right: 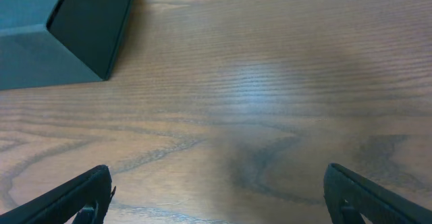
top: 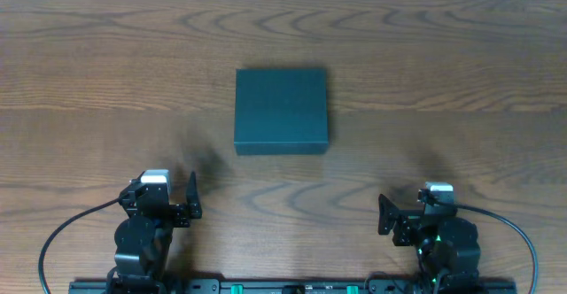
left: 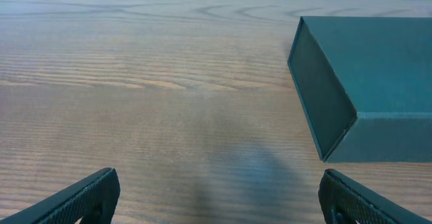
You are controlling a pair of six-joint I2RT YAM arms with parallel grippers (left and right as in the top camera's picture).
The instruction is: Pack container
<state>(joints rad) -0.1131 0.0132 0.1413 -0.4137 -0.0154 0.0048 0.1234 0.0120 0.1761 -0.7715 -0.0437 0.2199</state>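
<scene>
Looks down past the right end effector (right: pixel 216 178) onto a brown wood-grain desk (right: pixel 283 62). Shows two dark fingers (right: pixel 71 198) at the bottom corners, spread wide, with only wood grain between them. Catches one corner of the container (right: pixel 88 21) at upper left: dark teal, matte, resting on the desk, top and front wall paler, side wall darker, the remainder cut off by the frame edge. Leaves the container well apart from both fingers. Picks up a soft pale sheen on the wood near the middle.
</scene>
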